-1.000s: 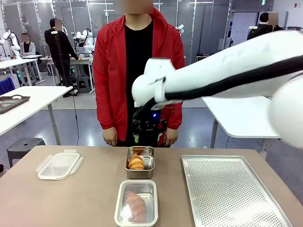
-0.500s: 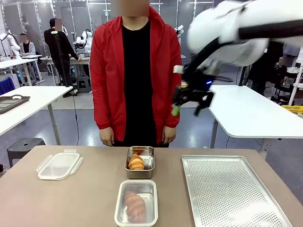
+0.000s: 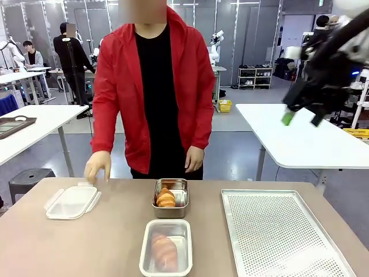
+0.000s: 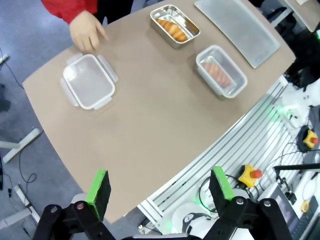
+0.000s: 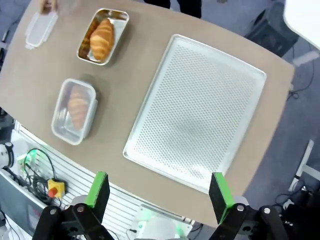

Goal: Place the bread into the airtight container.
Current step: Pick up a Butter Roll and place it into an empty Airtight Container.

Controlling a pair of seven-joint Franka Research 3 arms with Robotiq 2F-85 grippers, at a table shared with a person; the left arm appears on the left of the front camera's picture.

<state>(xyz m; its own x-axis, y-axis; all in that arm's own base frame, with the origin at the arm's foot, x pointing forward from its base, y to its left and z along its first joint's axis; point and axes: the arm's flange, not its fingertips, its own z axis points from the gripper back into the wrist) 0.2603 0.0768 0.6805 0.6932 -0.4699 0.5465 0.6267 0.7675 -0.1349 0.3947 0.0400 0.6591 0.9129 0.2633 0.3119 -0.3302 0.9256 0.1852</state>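
Observation:
A clear airtight container (image 3: pixel 166 247) sits near the table's front edge with a piece of bread (image 3: pixel 164 251) lying inside it. Behind it, a metal tin (image 3: pixel 179 187) holds a golden croissant (image 3: pixel 166 198). The container's lid (image 3: pixel 72 201) lies at the left, and the person's hand (image 3: pixel 97 166) hovers just over its far edge. My right gripper (image 3: pixel 302 119) hangs open and empty high at the right, well above the table. From high up, my right gripper (image 5: pixel 159 190) looks down on the container (image 5: pixel 75 111) and tin (image 5: pixel 103 36). My left gripper (image 4: pixel 160 185) stands open over the table's near corner.
A large perforated baking tray (image 3: pixel 279 231) covers the table's right side. Bare tabletop lies between the lid and the container. The person in a red jacket stands at the far edge. Below the table's near edge, cables and a red stop button (image 4: pixel 248 175) show.
My right arm swung up and to the right, away from above the tin. The person leaned left and brought a hand down to the lid.

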